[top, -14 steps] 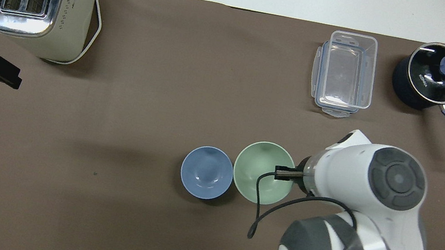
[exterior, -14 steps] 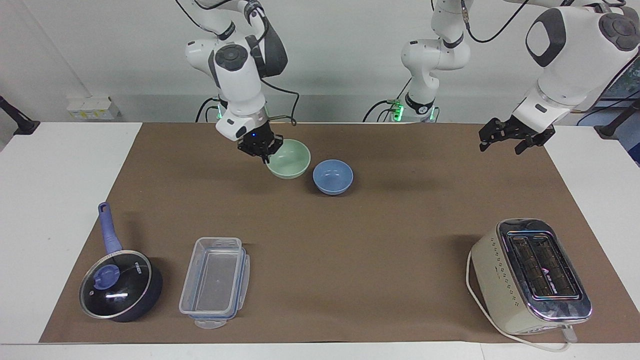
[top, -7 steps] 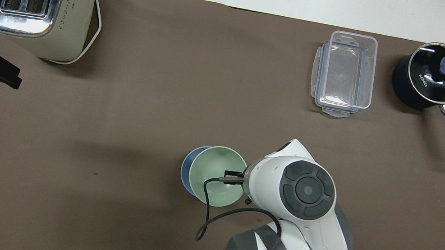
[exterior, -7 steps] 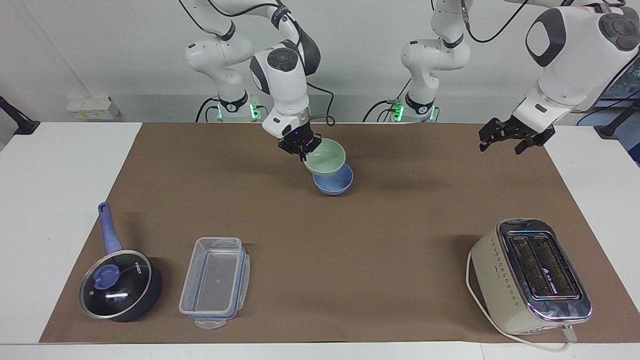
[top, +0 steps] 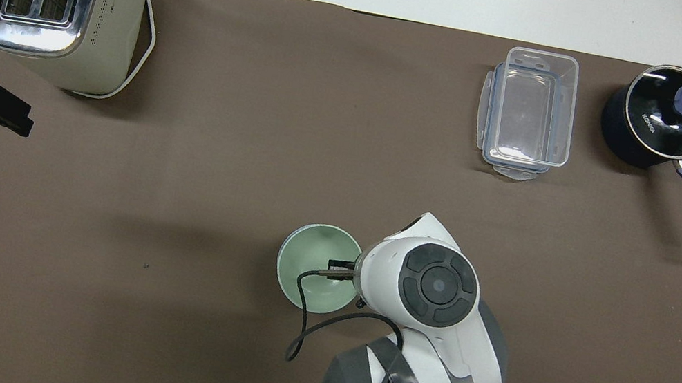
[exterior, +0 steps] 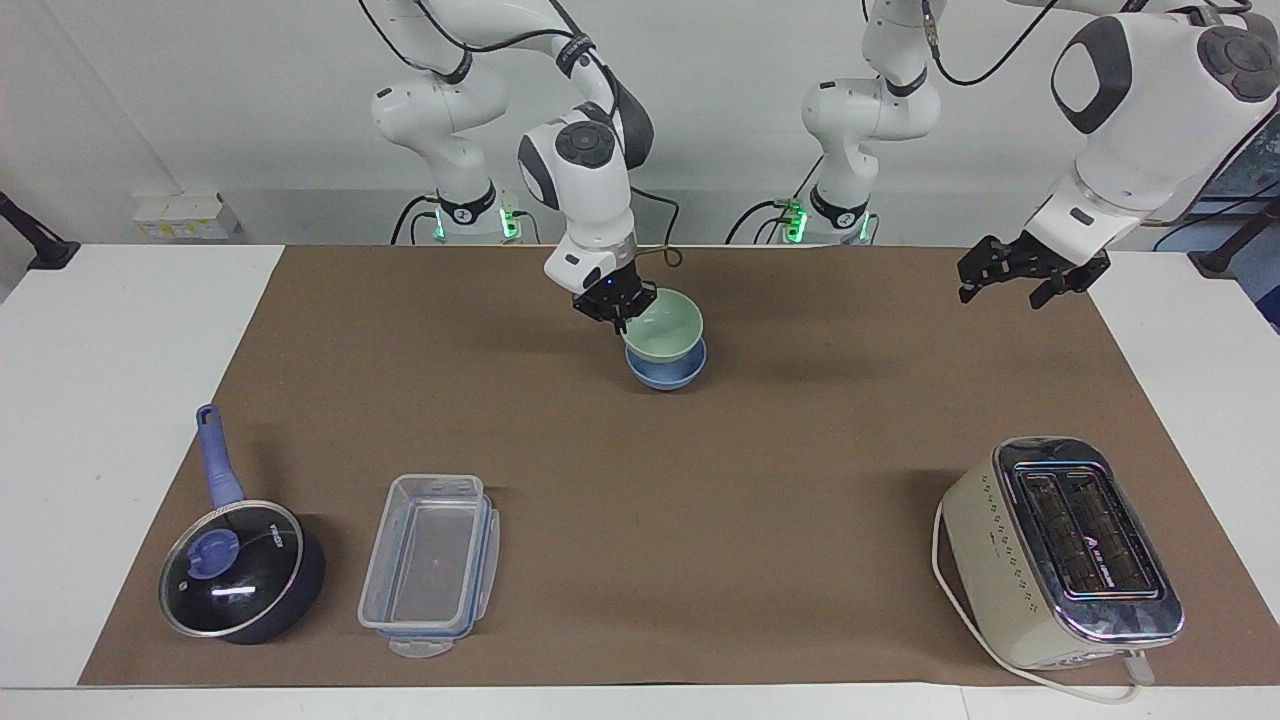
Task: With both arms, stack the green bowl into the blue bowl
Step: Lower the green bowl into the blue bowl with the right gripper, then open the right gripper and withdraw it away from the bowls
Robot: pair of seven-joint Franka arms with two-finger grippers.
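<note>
The right gripper (exterior: 618,318) is clamping the green bowl (exterior: 664,325) by its rim and seating it in the blue bowl (exterior: 668,373), mid-table near the robots. Next, I judge, it should let go and lift. The left gripper (exterior: 1020,272), jaws apart, is waiting over the mat's left-arm end.

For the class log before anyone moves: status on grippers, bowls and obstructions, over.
Right gripper shut on green bowl rim, bowl being lowered into blue bowl. Left gripper open, waiting over the mat's edge. Nothing in the way.
</note>
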